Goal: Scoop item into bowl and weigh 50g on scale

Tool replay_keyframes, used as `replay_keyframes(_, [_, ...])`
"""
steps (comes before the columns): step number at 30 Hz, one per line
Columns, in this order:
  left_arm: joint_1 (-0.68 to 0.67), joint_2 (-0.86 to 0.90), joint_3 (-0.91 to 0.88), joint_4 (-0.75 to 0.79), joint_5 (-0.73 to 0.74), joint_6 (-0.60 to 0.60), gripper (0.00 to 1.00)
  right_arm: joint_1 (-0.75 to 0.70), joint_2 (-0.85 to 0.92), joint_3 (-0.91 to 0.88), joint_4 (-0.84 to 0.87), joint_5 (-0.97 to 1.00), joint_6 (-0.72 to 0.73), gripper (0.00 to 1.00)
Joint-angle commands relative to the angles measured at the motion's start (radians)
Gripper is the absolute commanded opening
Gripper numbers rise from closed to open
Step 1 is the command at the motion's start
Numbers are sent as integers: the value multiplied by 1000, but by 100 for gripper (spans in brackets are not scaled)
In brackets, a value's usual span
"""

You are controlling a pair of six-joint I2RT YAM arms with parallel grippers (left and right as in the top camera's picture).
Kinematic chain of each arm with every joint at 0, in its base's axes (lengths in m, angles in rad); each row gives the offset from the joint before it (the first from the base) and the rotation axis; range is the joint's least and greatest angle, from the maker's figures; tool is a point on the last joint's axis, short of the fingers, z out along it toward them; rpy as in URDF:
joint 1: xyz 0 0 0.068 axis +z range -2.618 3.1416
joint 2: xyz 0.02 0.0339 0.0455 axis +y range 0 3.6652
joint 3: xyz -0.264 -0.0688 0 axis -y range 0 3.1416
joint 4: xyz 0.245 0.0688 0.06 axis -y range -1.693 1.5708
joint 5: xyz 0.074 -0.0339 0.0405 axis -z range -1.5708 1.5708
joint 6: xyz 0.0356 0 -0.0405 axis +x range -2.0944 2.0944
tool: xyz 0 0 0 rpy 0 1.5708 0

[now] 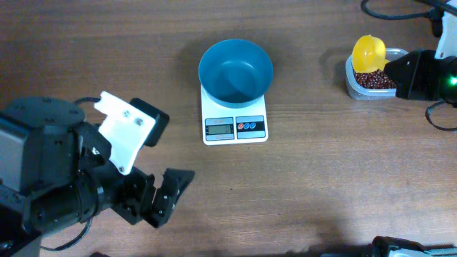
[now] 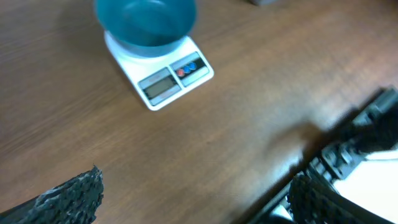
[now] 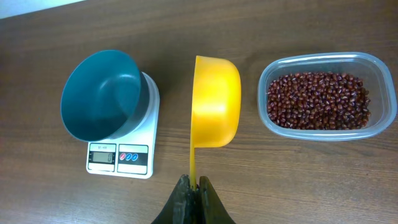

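Note:
The teal bowl (image 1: 235, 70) stands empty on the white scale (image 1: 235, 127); both also show in the left wrist view (image 2: 146, 22) and in the right wrist view (image 3: 102, 93). The scale's display (image 3: 102, 156) reads 0. The reddish-brown beans (image 3: 317, 99) fill a clear tub (image 1: 371, 80) at the far right. My right gripper (image 3: 194, 183) is shut on the handle of a yellow scoop (image 3: 216, 102). The scoop is turned on its side, in the air by the tub's left end (image 1: 368, 52). My left gripper (image 1: 171, 189) is open and empty, near the front left.
The bulky left arm (image 1: 50, 171) fills the front left corner. Cables (image 1: 400, 11) lie at the back right behind the tub. A dark piece of equipment (image 1: 407, 248) shows at the front right edge, also past the table edge in the left wrist view (image 2: 360, 143).

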Motion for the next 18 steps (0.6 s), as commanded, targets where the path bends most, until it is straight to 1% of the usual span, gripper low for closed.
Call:
replay_keyframes(1, [10, -1, 18, -11, 56, 72, 99, -4, -6, 9, 3, 2, -4, 4])
replay_keyframes(4, [48, -1, 28, -24, 48, 72, 99, -4, -6, 10, 3, 3, -4, 4])
replay_keyframes(7, [49, -1, 28, -24, 41, 72, 99, -4, -6, 9, -2, 92, -23, 4])
replay_keyframes(8, [49, -1, 28, -24, 41, 72, 99, -3, -6, 9, -1, 92, -40, 4])
replay_keyframes(9, [49, -1, 28, -31, 41, 72, 99, -4, -6, 10, -1, 118, -95, 4])
replay_keyframes(10, [49, -1, 28, -39, 41, 72, 99, -3, -5, 9, 0, 192, -124, 4])
replay_keyframes(11, [49, -1, 28, -40, 41, 72, 99, -4, -3, 9, 5, 308, -144, 4])
replay_keyframes(12, [49, -1, 28, -40, 41, 72, 99, -4, 3, 9, 8, 329, -177, 4])
replay_keyframes(15, [49, -1, 28, -40, 41, 72, 99, -4, 67, 9, 48, 354, -183, 4])
replay_keyframes(18, [49, -1, 28, -40, 41, 72, 99, -4, 142, 9, 71, 453, -206, 4])
